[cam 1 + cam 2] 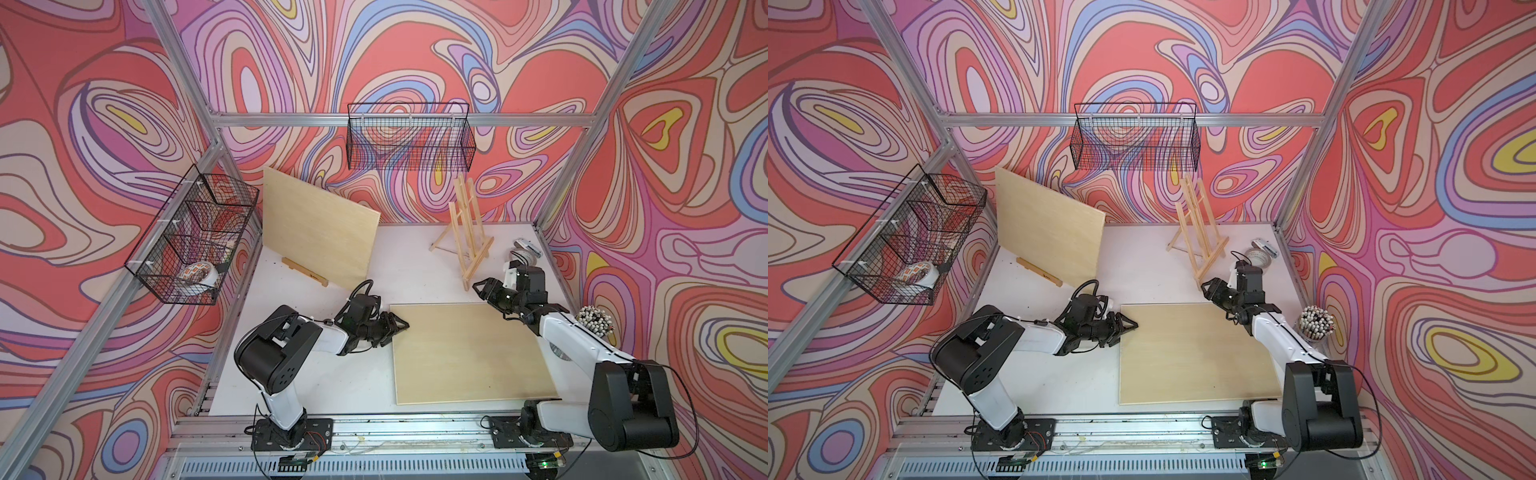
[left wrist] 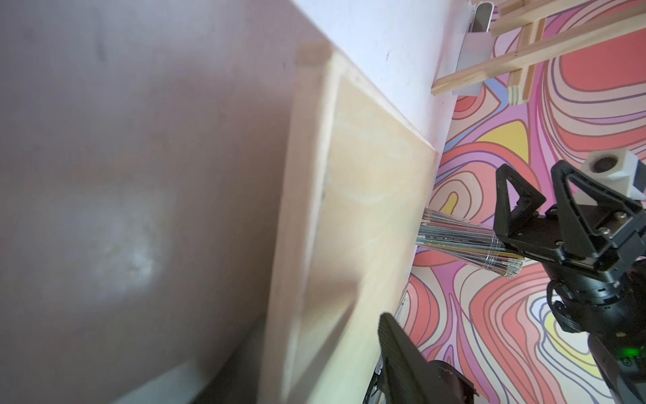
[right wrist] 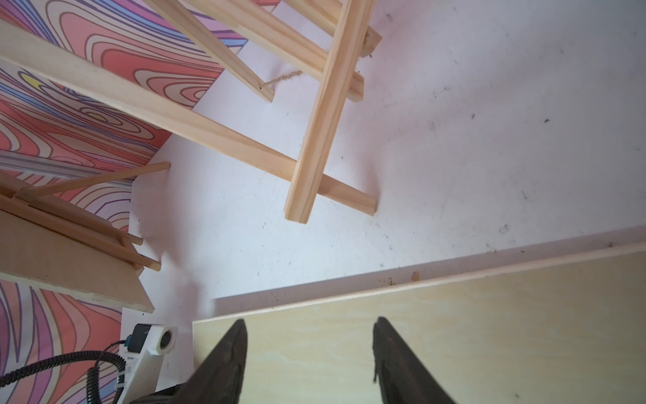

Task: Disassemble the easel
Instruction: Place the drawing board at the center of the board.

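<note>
Now: easel [image 1: 465,226] upright just beyond right end effector [image 1: 478,289], apart.

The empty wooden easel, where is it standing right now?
In both top views the easel stands at the table's far right, just beyond the right arm and the flat wooden panel.

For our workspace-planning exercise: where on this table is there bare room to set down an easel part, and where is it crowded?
Bare table lies between the leaning board and the empty easel, and between the left arm and the flat board. Crowded: the far right corner, with that easel, tape rolls and right gripper.
</note>
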Motion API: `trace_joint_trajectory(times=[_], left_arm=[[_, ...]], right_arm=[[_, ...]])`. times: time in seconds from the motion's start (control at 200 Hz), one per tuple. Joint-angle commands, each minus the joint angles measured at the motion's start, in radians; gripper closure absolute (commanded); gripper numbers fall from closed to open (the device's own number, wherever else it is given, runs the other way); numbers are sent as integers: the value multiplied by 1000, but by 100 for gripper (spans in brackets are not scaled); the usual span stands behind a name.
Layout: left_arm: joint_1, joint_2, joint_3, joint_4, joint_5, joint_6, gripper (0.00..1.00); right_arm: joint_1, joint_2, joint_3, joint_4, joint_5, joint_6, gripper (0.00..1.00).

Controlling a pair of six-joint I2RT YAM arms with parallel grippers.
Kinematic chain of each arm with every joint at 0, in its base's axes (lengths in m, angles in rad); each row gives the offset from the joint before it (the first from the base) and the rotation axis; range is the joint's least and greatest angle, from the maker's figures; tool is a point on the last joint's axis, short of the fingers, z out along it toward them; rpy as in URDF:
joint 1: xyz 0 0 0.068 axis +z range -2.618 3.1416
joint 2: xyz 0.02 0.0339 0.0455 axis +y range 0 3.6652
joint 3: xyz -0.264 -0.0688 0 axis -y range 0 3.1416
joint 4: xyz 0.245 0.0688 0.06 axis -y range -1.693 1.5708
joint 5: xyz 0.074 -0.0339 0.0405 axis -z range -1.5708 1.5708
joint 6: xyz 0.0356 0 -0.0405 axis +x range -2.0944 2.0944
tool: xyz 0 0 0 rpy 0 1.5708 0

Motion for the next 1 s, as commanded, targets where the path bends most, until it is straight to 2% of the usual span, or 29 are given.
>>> trace_joint_trajectory(times=[0.0,0.24,0.376,0.456,0.536,0.711,0.856,0.997], left_arm=[[5,-6,15,-202,-54,54,39],[6,-104,122,-516,-154,224,30],[8,-135,113,-503,-171,246,26],[7,-127,117,-483,-132,242,26],[8,-136,116,-470,-114,236,19],[-9,-233,146,-576,-125,278,15],[-88,-361,254,-780,-168,381,10],[-180,-437,457,-1070,-245,582,4]], right_arm=[[-3,-5,-13,17,20,-1,41],[-2,-4,-14,15,25,-1,40],[-2,-7,-17,16,28,-2,40],[-3,-3,-16,18,27,-2,40],[-3,1,-15,19,27,-3,40],[-3,-16,-16,13,44,-7,39],[-2,-93,-43,47,52,-6,35],[-3,-154,-55,78,67,8,35]])
